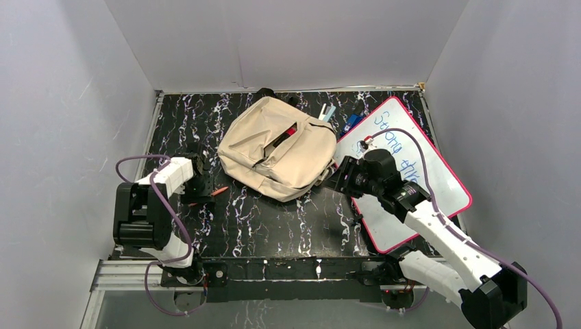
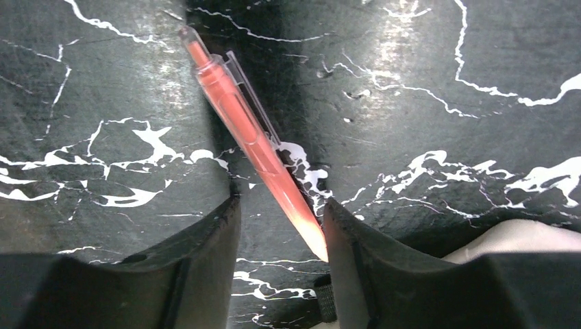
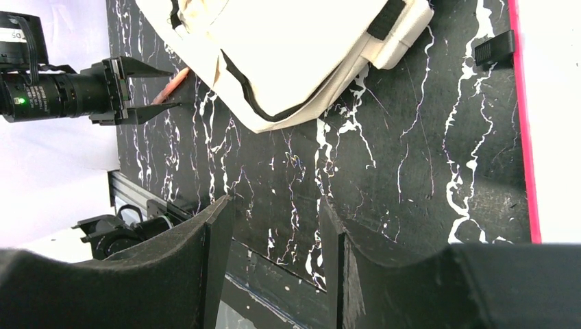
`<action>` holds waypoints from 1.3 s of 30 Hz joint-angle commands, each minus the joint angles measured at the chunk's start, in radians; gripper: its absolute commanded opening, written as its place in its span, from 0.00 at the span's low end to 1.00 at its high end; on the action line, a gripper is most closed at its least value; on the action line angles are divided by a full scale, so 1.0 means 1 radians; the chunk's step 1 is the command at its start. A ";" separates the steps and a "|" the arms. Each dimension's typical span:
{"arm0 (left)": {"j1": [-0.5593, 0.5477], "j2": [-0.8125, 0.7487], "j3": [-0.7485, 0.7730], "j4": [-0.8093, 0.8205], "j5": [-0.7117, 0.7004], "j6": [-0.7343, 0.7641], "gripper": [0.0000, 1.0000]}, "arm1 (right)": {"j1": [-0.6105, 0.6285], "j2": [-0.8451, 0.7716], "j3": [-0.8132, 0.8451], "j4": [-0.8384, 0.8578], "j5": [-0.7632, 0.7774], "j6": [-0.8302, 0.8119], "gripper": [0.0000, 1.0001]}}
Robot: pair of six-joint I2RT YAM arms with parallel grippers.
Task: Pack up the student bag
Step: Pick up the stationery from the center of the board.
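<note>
While unzipped, student bag (image 1: 301, 161), red item (image 1: 291, 131) inside

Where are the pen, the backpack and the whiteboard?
pen (image 2: 253, 140), left wrist view, middle of its orange barrel.
backpack (image 1: 250, 140), top view, beige front panel.
whiteboard (image 1: 449, 185), top view, bare white surface.

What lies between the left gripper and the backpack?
An orange pen on the table, one end between the left gripper's fingers; the left wrist view shows it clearest.
</note>
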State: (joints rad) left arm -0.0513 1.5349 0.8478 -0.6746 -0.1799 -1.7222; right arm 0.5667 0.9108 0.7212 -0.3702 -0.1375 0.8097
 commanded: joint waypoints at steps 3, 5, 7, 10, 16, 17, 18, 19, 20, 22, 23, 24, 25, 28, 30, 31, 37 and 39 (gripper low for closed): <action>0.021 0.096 0.005 -0.013 -0.011 -0.012 0.35 | 0.001 -0.030 -0.005 -0.003 0.030 0.007 0.57; 0.024 0.113 0.008 -0.010 0.003 -0.007 0.29 | 0.001 -0.033 -0.005 -0.007 0.033 0.006 0.57; 0.024 0.122 0.008 -0.007 0.012 0.000 0.25 | 0.001 -0.036 -0.005 -0.009 0.036 0.005 0.57; 0.027 0.114 -0.003 0.010 0.016 0.017 0.18 | 0.001 -0.038 -0.008 -0.012 0.036 0.007 0.57; 0.031 -0.035 -0.054 0.061 -0.010 0.066 0.05 | 0.001 -0.042 -0.001 -0.018 0.038 0.005 0.57; 0.031 -0.088 -0.069 0.082 -0.022 0.090 0.03 | 0.002 -0.044 0.001 -0.023 0.040 0.005 0.57; 0.031 -0.138 -0.084 0.100 -0.038 0.116 0.02 | 0.001 -0.044 0.003 -0.024 0.042 0.005 0.57; 0.032 -0.191 -0.098 0.116 -0.046 0.153 0.00 | 0.002 -0.047 0.004 -0.024 0.043 0.006 0.57; 0.034 -0.239 -0.106 0.135 -0.051 0.197 0.00 | 0.001 -0.048 0.004 -0.020 0.042 0.006 0.57; 0.036 -0.348 -0.123 0.180 -0.040 0.299 0.00 | 0.002 -0.047 0.006 -0.015 0.038 0.006 0.57; 0.036 -0.391 -0.131 0.203 -0.022 0.344 0.00 | 0.001 -0.045 0.007 -0.011 0.035 0.006 0.57; 0.038 -0.434 -0.139 0.232 0.006 0.414 0.00 | 0.002 -0.042 0.009 -0.007 0.029 0.008 0.57; 0.038 -0.478 -0.148 0.259 0.042 0.464 0.00 | 0.002 -0.039 0.011 -0.005 0.024 0.010 0.57; 0.039 -0.599 -0.175 0.368 0.168 0.574 0.00 | 0.002 -0.021 0.019 0.009 -0.002 0.018 0.58; 0.037 -0.649 -0.182 0.453 0.297 0.632 0.00 | 0.001 -0.007 0.027 0.023 -0.032 0.020 0.58; 0.036 -0.656 -0.183 0.510 0.361 0.659 0.00 | 0.001 0.002 0.033 0.034 -0.049 0.021 0.58; -0.144 -0.577 -0.100 0.691 0.575 0.881 0.00 | 0.001 0.044 0.053 0.151 -0.156 0.027 0.58; -0.306 -0.548 -0.065 0.680 0.463 0.947 0.00 | 0.002 0.069 0.068 0.205 -0.185 0.028 0.58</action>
State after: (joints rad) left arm -0.1246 0.9440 0.7017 -0.0769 0.2691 -0.9874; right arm 0.5671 0.9539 0.7242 -0.3222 -0.2329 0.8318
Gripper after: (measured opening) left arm 0.119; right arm 0.578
